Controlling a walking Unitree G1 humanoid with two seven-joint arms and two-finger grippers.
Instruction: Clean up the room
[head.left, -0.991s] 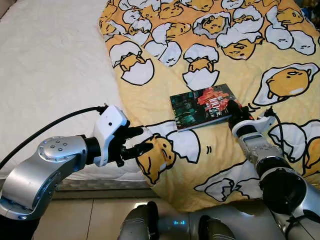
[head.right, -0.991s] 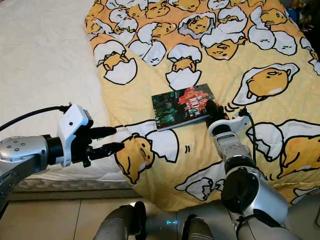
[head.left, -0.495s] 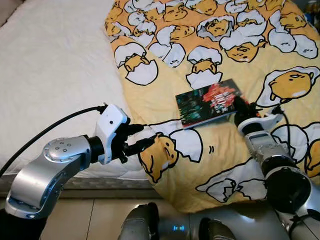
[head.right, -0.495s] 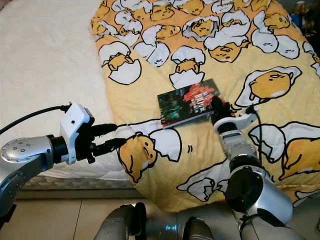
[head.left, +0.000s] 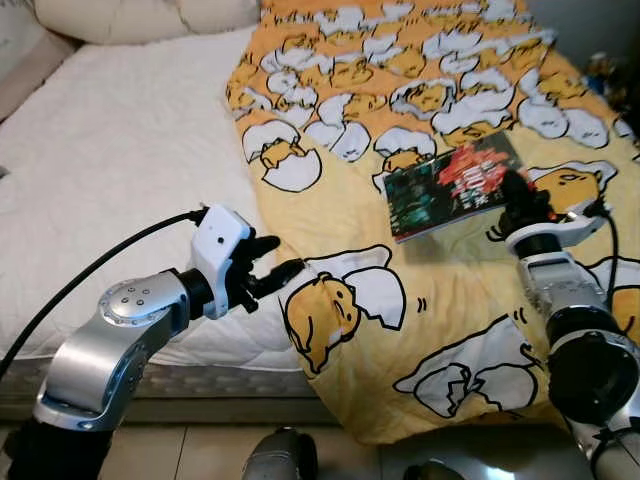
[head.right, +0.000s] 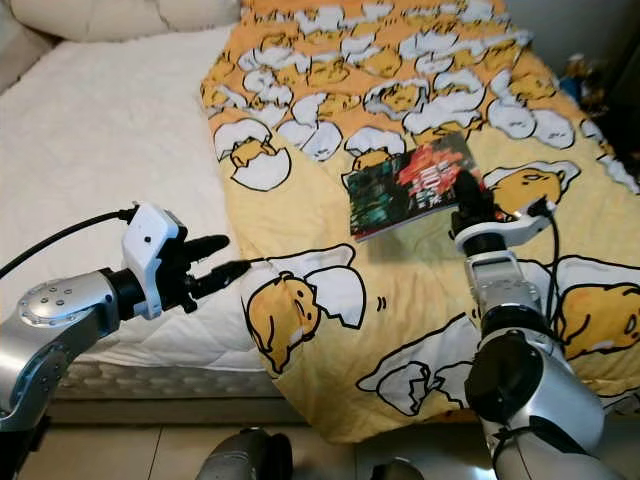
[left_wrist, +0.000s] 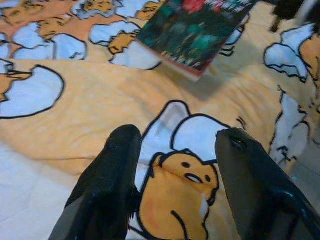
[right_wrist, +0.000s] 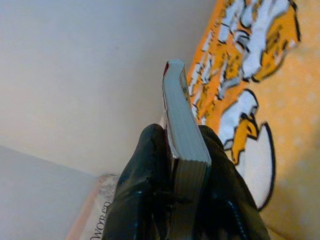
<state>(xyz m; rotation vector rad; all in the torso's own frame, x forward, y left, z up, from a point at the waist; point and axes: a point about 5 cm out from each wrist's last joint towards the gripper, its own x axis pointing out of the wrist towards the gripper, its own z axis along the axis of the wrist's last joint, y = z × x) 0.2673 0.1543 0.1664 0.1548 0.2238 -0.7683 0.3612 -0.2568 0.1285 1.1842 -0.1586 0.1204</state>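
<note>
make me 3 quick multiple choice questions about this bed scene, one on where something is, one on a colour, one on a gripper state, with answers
1. Where is the book?
A. in the right gripper, tilted above the blanket
B. on the floor
C. on the pillow

2. What colour is the sheet beside the blanket?
A. blue
B. white
C. green

3. How is the left gripper?
A. shut on the book
B. shut on the blanket
C. open, holding nothing

Answers:
1. A: the right gripper has a finger on each side of the book, which casts a shadow on the blanket below it.
2. B: the quilted sheet is white next to the yellow egg-print blanket.
3. C: the left wrist view shows its fingers apart with only blanket between them.
</note>
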